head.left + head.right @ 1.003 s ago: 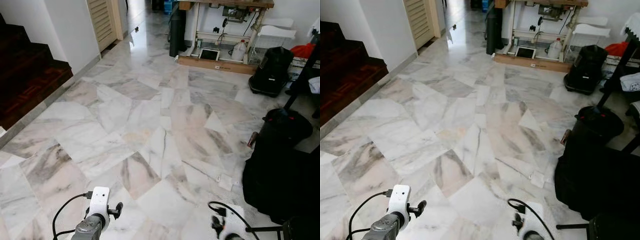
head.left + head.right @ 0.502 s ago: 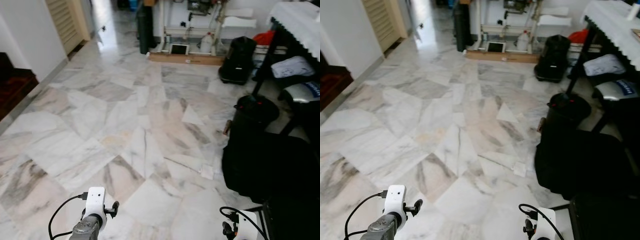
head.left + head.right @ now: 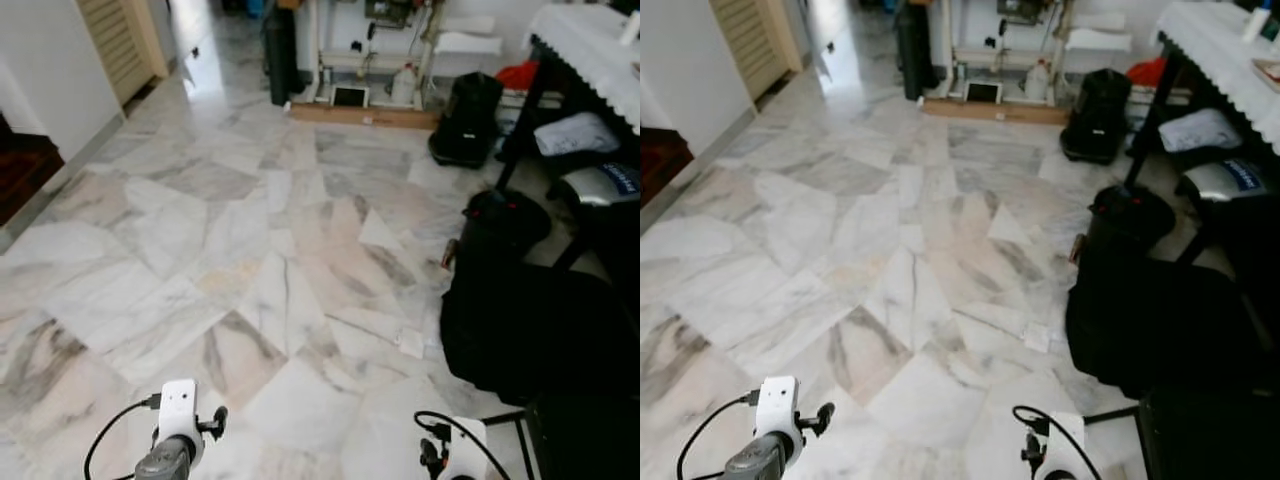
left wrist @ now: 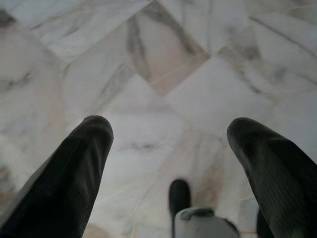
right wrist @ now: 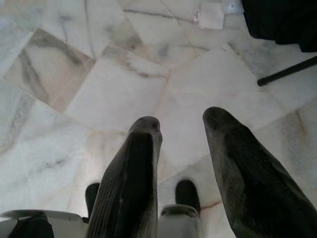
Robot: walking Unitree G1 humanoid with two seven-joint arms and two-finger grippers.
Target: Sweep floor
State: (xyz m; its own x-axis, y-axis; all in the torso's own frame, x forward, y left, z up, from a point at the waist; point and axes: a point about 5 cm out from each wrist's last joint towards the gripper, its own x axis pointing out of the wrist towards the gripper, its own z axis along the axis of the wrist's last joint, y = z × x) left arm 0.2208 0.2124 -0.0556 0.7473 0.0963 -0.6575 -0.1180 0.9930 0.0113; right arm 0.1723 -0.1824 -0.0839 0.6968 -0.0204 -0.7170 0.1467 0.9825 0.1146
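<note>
Both grippers moved; black bags [image 3: 530, 330] crowd marble floor [image 3: 250, 250].

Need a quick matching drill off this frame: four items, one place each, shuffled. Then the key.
Items:
1. paper scrap
2. black bin
3. louvred door
4. white bottle

Places:
A. far left, beside the white wall
B. on the marble beside the big black bag
C. far end, under the workbench
D. right side, by the table leg

Pairs: 1-B, 2-D, 3-A, 4-C
</note>
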